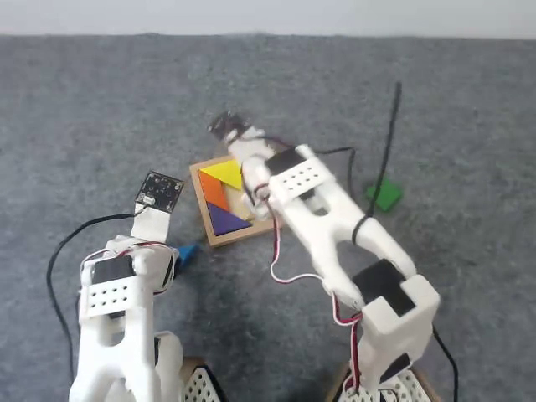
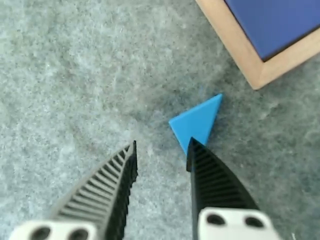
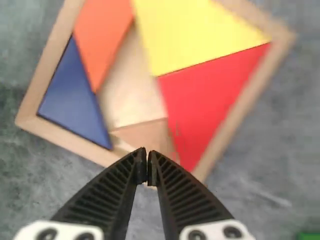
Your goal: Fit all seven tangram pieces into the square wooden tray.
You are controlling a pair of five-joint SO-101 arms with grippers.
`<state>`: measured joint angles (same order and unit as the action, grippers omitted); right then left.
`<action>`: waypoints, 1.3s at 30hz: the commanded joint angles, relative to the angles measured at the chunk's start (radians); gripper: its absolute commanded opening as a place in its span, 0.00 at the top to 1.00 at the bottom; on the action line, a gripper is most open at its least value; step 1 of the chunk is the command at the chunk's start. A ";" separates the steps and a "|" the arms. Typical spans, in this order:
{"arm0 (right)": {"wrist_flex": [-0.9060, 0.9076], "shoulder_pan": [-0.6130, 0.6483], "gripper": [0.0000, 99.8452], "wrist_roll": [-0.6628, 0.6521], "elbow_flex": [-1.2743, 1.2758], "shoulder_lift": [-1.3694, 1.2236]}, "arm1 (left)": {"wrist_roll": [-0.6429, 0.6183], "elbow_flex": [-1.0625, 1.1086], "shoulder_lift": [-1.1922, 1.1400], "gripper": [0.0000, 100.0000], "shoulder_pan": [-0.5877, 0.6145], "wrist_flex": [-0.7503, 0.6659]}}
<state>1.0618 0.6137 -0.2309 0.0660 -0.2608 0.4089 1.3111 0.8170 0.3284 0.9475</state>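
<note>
Five pieces already lie in the wooden tray (image 1: pixel 198 201) (image 3: pixel 65 136): yellow (image 3: pixel 190 35), orange (image 3: pixel 102 35), navy (image 3: pixel 72 100), red and a small tan triangle, with bare wood (image 3: pixel 132 95) left between them. At least two wait outside on the grey counter (image 1: pixel 100 109). The small blue triangle (image 1: pixel 186 251) (image 2: pixel 197 125) is just beside the tray's near corner, on its left. A green piece (image 1: pixel 385 197) sits well apart to the right.

The main risk, as I judge it, is a missed pinch. The left arm (image 1: pixel 117 293) has its jaws partly open and empty, low over the counter, but the blue triangle is not centred in the gap. It lies off to one side, its near corner meeting the tip of one jaw while the other jaw stands clear over bare counter. Closing from here would likely shove the piece sideways or shut on nothing. The piece also looks thin and flat, so it could slip out of a shallow grip.

A second risk is crowding. The right arm (image 1: pixel 335 226) reaches over the tray with its jaws pressed together, apparently holding nothing, hovering at the tray's near rim. Bringing the triangle in could bump that arm or disturb pieces already seated.
</note>
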 commanded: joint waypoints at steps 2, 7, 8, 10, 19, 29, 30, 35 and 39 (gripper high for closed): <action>-0.028 -0.002 0.99 0.009 -0.107 0.061 | -0.006 -0.005 0.029 0.84 0.002 -0.018; -0.122 0.056 0.99 0.160 -0.140 -0.110 | -0.006 -0.005 0.029 0.84 0.005 -0.020; -0.122 0.070 0.99 0.163 -0.161 -0.147 | -0.006 -0.005 0.029 0.84 0.005 -0.020; -0.120 0.087 0.99 0.163 -0.192 -0.202 | -0.006 -0.005 0.028 0.84 0.005 -0.020; 0.054 0.084 0.99 0.064 -0.256 -0.254 | -0.006 -0.004 0.026 0.84 0.005 -0.031; 0.206 0.061 0.99 0.055 -0.327 -0.248 | -0.006 0.005 0.032 0.84 0.003 -0.032; 0.219 0.058 0.99 0.054 -0.347 -0.248 | -0.006 0.005 0.032 0.84 0.003 -0.032; 0.308 0.033 0.99 0.052 -0.462 -0.248 | -0.006 0.005 0.032 0.84 0.003 -0.032; 0.426 -0.008 0.99 0.023 -0.571 -0.240 | -0.006 0.005 0.032 0.84 0.005 -0.032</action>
<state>1.3978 0.6414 -0.1665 -0.3836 -0.5278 0.4089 1.3249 0.8201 0.3284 0.9352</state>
